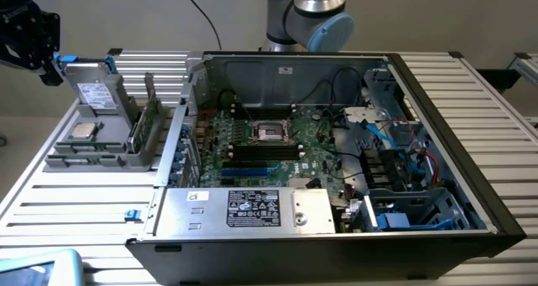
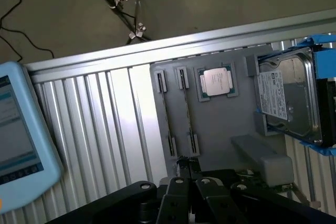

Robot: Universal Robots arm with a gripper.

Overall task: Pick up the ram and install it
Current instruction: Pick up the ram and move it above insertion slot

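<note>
The ram (image 1: 148, 117) is a thin green stick standing on edge in a grey holder (image 1: 101, 160) to the exterior view's left of the open computer case (image 1: 336, 235). A second green stick (image 1: 135, 133) stands beside it. In the wrist view both sticks show edge-on as thin lines, the ram (image 2: 187, 113) and its neighbour (image 2: 164, 111). My black gripper (image 1: 50, 72) hangs high above the holder's far end. In the wrist view the gripper (image 2: 188, 169) has its fingers together with nothing between them.
The holder also carries a silver processor chip (image 2: 216, 82) and a grey drive with blue handles (image 2: 291, 98). Black memory slots (image 1: 267, 150) lie on the motherboard below the processor socket (image 1: 271, 131). A light-blue tablet (image 2: 18, 140) sits at the slatted table's edge.
</note>
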